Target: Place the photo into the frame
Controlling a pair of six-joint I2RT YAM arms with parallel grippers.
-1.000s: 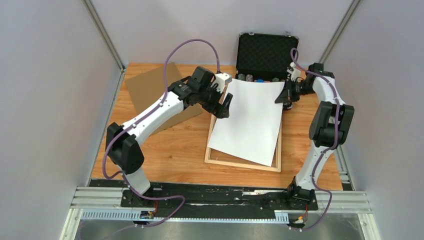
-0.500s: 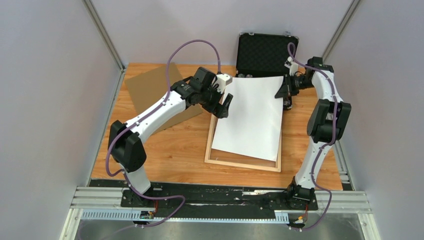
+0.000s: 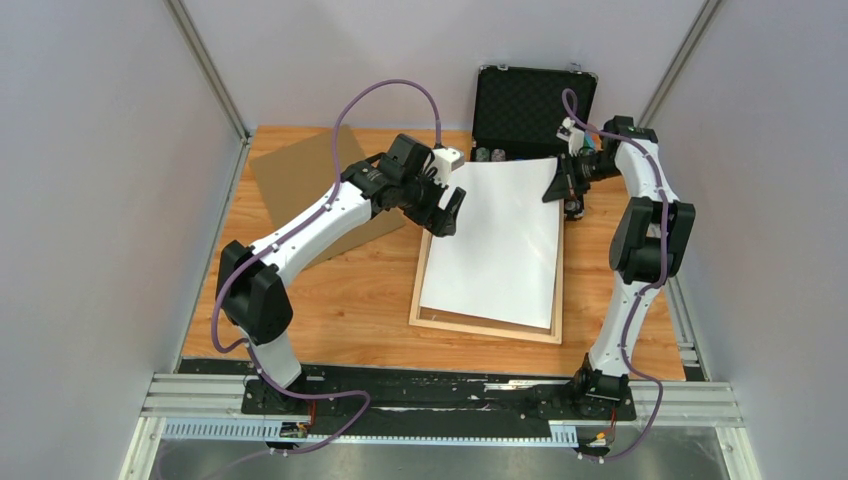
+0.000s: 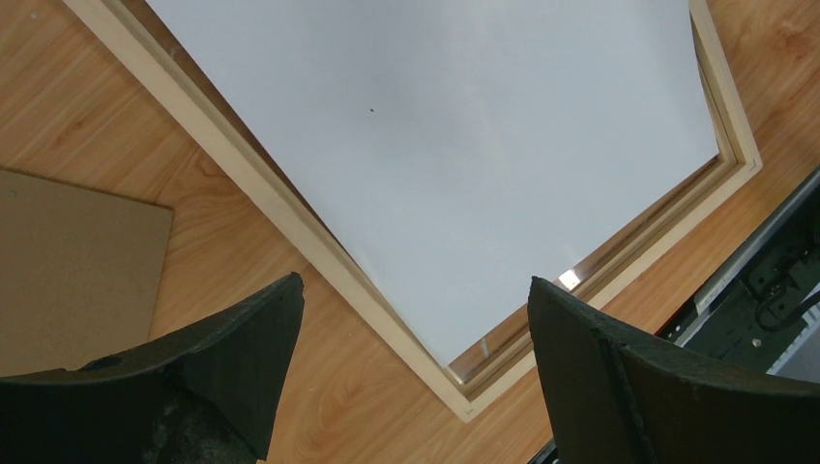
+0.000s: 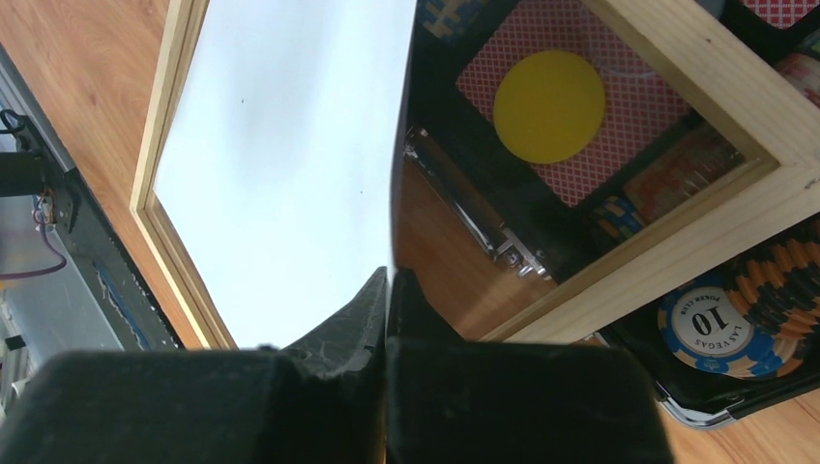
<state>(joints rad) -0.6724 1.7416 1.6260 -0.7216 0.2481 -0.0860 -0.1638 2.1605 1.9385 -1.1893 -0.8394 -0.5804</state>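
Note:
The photo (image 3: pixel 495 240) shows its plain white back and lies slanted over the light-wood frame (image 3: pixel 485 328), with its far right corner lifted. My right gripper (image 3: pixel 560 188) is shut on that corner. In the right wrist view the sheet (image 5: pixel 280 164) runs edge-on into the closed right gripper (image 5: pixel 390 275), above the frame rim (image 5: pixel 160 164). My left gripper (image 3: pixel 447 212) hovers open over the frame's left rail, holding nothing. In the left wrist view the left gripper (image 4: pixel 416 282) hangs above the rail (image 4: pixel 319 242) and the photo (image 4: pixel 464 145).
A brown backing board (image 3: pixel 300 185) lies at the back left, partly under the left arm. An open black chip case (image 3: pixel 530 100) stands right behind the frame, with poker chips (image 5: pixel 711 319) and cards close to the right gripper. Grey walls close in both sides.
The right gripper has swung the photo's far right corner leftward and back, turning the sheet squarer to the frame. The left arm has stayed where it was, open.

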